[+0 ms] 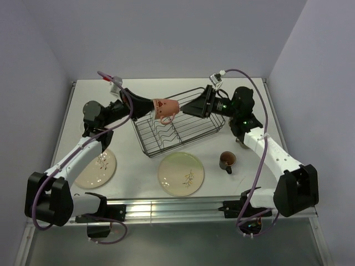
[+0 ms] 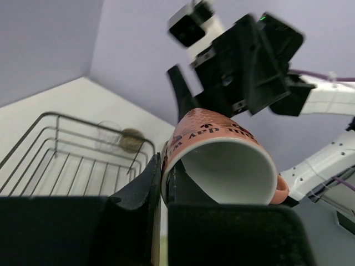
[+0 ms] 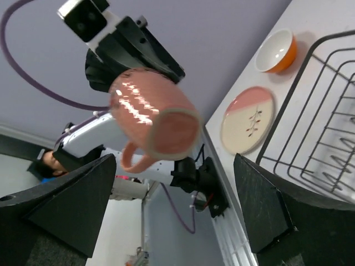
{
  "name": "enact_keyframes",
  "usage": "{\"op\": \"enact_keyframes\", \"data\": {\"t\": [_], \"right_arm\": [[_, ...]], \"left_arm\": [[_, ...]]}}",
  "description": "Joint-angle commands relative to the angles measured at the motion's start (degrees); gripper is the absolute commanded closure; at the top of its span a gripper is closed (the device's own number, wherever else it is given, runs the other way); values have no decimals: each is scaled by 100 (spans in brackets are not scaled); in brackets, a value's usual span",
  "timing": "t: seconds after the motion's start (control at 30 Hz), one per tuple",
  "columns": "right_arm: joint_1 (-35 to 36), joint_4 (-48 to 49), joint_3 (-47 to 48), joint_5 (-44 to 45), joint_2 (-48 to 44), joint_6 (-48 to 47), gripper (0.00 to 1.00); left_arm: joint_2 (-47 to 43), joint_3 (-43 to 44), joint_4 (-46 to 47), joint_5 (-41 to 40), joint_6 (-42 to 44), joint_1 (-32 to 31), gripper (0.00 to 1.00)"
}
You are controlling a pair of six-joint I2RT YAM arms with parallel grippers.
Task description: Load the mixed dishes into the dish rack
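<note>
My left gripper [image 1: 157, 106] is shut on the rim of the pink mug [image 1: 166, 109], one finger inside and one outside, and holds it on its side in the air over the black wire dish rack [image 1: 191, 132]. The left wrist view shows this grip [image 2: 163, 166] on the mug [image 2: 227, 160]. My right gripper [image 1: 186, 109] is open, facing the mug's base from the right with a small gap; the mug [image 3: 150, 116] sits just ahead of its spread fingers [image 3: 173, 160]. The rack holds no dishes that I can see.
A pink-tinted plate [image 1: 95, 168] lies at the left and a green-tinted plate [image 1: 181, 173] in front of the rack. A brown mug [image 1: 227, 160] stands to the right. An orange bowl [image 3: 277, 51] sits beyond the pink plate. A clear glass [image 2: 109, 134] and olive mug [image 2: 131, 140] stand past the rack's end.
</note>
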Motion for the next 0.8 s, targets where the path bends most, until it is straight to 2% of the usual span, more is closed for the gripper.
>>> {"op": "enact_keyframes", "data": {"t": [0.0, 0.13, 0.33, 0.43, 0.77], "right_arm": [[76, 1165, -622, -111, -550, 616, 5], [111, 3192, -1283, -401, -761, 1580, 4], [138, 4004, -1608, -261, -937, 2179, 3], [155, 4112, -1662, -182, -981, 2321, 3], [437, 3084, -1469, 81, -902, 2058, 5]], "left_arm": [[-123, 11, 1275, 126, -260, -281, 100], [-53, -6, 1284, 100, -242, -501, 100], [61, -59, 1398, 39, -277, -843, 100], [79, -103, 1398, -58, -216, -949, 100], [140, -121, 1478, -181, -172, -1152, 100]]}}
